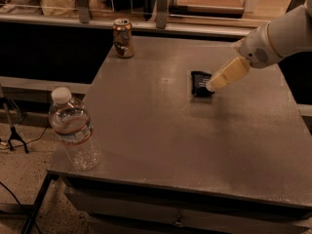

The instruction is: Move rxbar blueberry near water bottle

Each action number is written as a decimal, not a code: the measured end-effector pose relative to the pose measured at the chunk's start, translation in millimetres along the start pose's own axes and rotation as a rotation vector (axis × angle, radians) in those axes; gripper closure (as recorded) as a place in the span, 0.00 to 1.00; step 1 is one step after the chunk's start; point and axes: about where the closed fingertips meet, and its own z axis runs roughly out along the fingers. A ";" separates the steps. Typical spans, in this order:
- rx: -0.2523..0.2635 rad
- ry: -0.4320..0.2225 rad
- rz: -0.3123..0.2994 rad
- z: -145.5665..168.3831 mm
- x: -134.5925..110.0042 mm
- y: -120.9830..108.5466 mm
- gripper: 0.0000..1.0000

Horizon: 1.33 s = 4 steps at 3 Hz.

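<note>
The rxbar blueberry (199, 83), a small flat dark bar, lies on the grey table (161, 130) right of its middle, toward the back. The water bottle (73, 130), clear with a white cap and a red and blue banded label, stands upright at the table's front left corner. My gripper (212, 85) comes in from the upper right on a white arm. Its beige tip is right at the bar's right edge and covers part of it. I cannot tell whether it touches the bar.
A brownish metal can (123, 38) stands at the table's back left corner. A counter with a rail and boxes (195, 13) runs behind the table. A stand leg and cables (14, 135) are on the floor at the left.
</note>
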 end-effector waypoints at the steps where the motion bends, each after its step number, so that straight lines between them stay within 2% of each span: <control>1: -0.029 -0.043 0.048 18.8 11.9 -1.8 0.00; 2: -0.061 -0.082 0.070 42.0 18.3 -1.0 0.00; 4: -0.092 -0.130 0.103 73.9 24.7 -4.2 0.00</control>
